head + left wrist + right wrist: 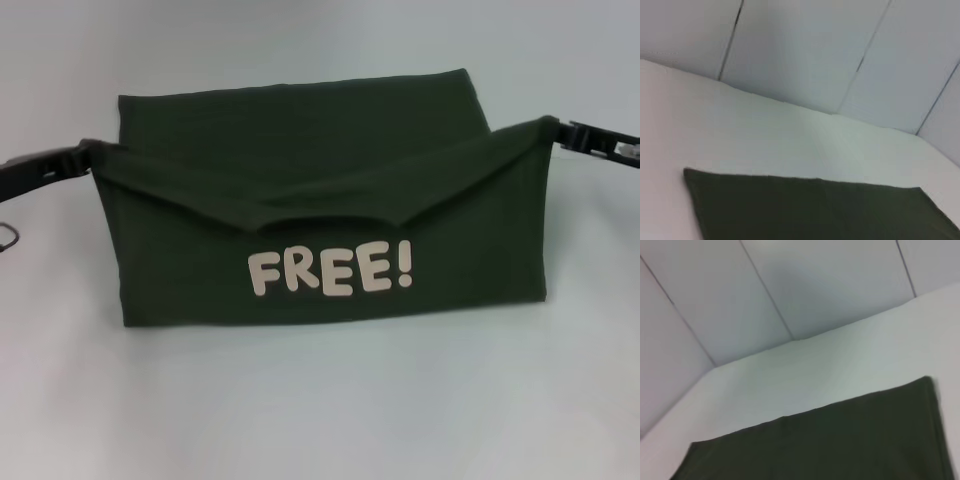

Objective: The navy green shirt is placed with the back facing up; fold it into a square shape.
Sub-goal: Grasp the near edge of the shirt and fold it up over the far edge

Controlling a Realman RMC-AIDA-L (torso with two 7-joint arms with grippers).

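navy green shirt [330,250], hands pinching corners, white table [320,410]

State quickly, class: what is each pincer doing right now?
Left pincer: shut on the navy green shirt, at its left corner.
Right pincer: shut on the shirt's right corner, lifted.

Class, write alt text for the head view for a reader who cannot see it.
A navy green shirt, its cream "FREE!" lettering showing, is held up by two corners over a white table. The left gripper and right gripper each pinch one.
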